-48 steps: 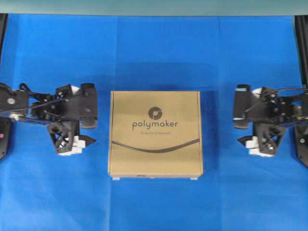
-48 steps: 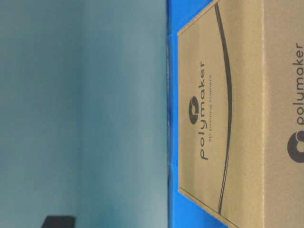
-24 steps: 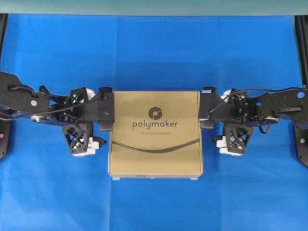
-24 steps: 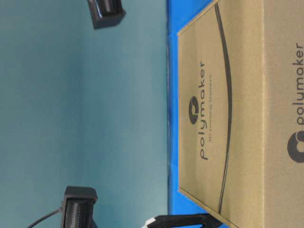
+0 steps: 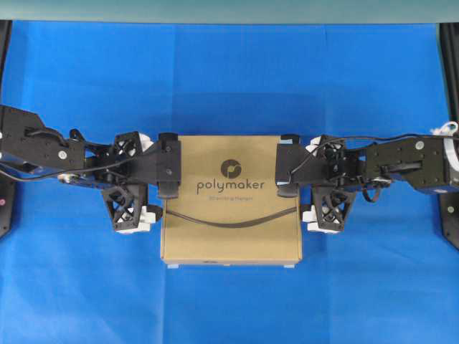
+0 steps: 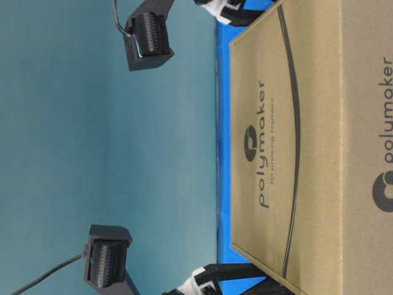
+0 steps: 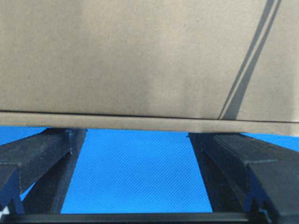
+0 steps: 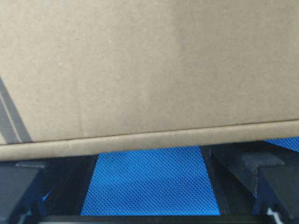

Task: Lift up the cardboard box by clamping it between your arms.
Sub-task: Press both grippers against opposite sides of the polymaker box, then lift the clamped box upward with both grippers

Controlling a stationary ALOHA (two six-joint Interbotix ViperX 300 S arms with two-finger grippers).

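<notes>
The cardboard box (image 5: 229, 208), flat, brown, with the "polymaker" logo and a curved black line, lies on the blue cloth in the middle of the overhead view. My left gripper (image 5: 163, 173) stands at its left side and my right gripper (image 5: 295, 172) at its right side, level with the logo. In the left wrist view the box's edge (image 7: 140, 122) runs across the spread fingers; the gripper (image 7: 135, 134) is open, with only blue cloth between its fingers. The right wrist view shows the same: the box (image 8: 149, 70) fills it, and the gripper (image 8: 149, 153) is open at its edge.
The blue cloth (image 5: 229, 79) covers the table around the box. Black arm mounts stand at the far left (image 5: 6, 208) and far right (image 5: 450, 215) edges. In the table-level view the box (image 6: 288, 147) fills the right, and black arm parts (image 6: 147, 37) show at top and bottom.
Both arms have moved inward from the table's sides until their grippers stand at the box's left and right edges. The box has not moved.
</notes>
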